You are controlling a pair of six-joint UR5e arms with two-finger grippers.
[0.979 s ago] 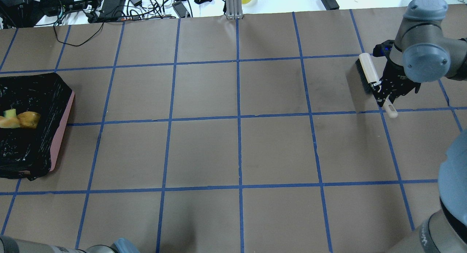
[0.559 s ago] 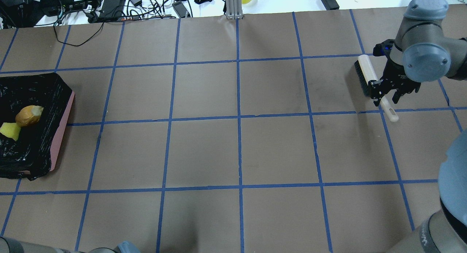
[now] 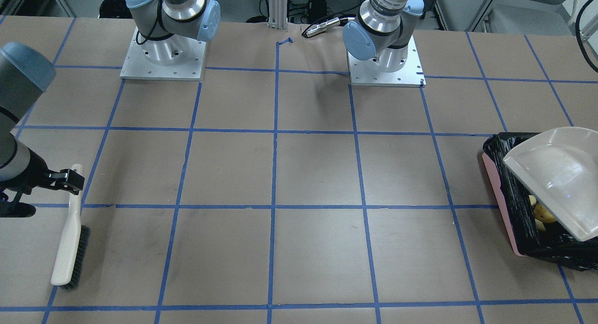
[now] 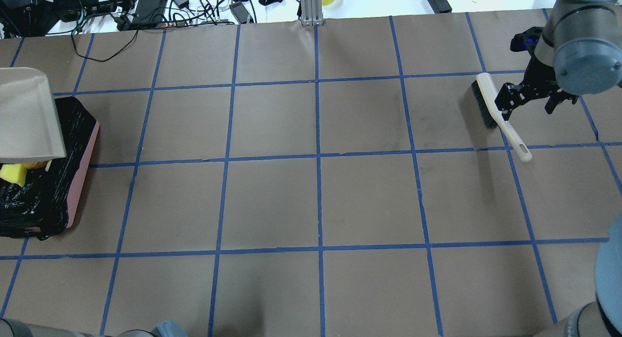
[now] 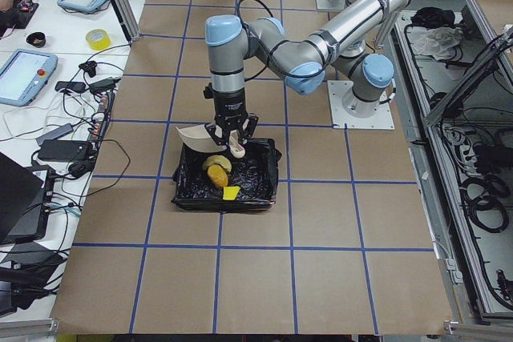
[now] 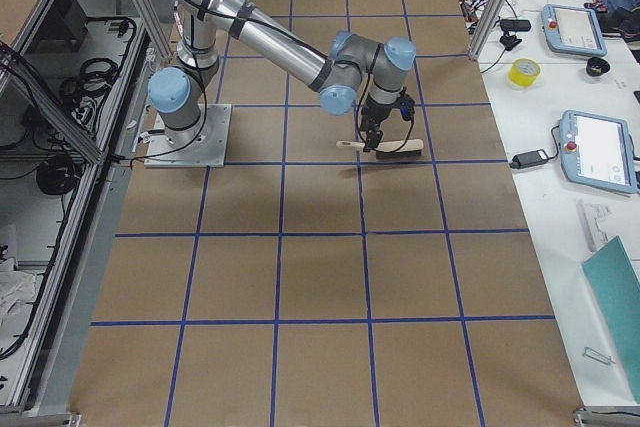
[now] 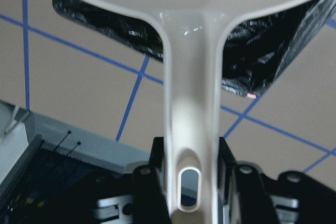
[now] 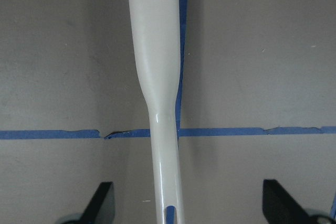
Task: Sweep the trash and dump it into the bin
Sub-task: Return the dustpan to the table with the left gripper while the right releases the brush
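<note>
Dustpan [image 4: 24, 118] held tilted over the bin [image 4: 82, 176]; brush [image 4: 500, 113] lying well apart on the table [image 4: 316, 201].

The left side view looks most clearly into the bin: the bun [image 5: 217, 175] and the yellow sponge [image 5: 230, 193] lie on its black liner. From overhead the pan hides all but the sponge and a sliver beside it. The left wrist view shows the left claw [image 7: 191, 182] clamped on the dustpan's handle, a finger pressed against each side. The right wrist view shows the right claw [image 4: 527, 104] spread wide above the brush, its fingers [image 8: 100, 205] well clear of the handle on both sides, touching nothing. The bin sits at the table's left end near the edge and the brush near the right end, with brown gridded tabletop between them.
</note>
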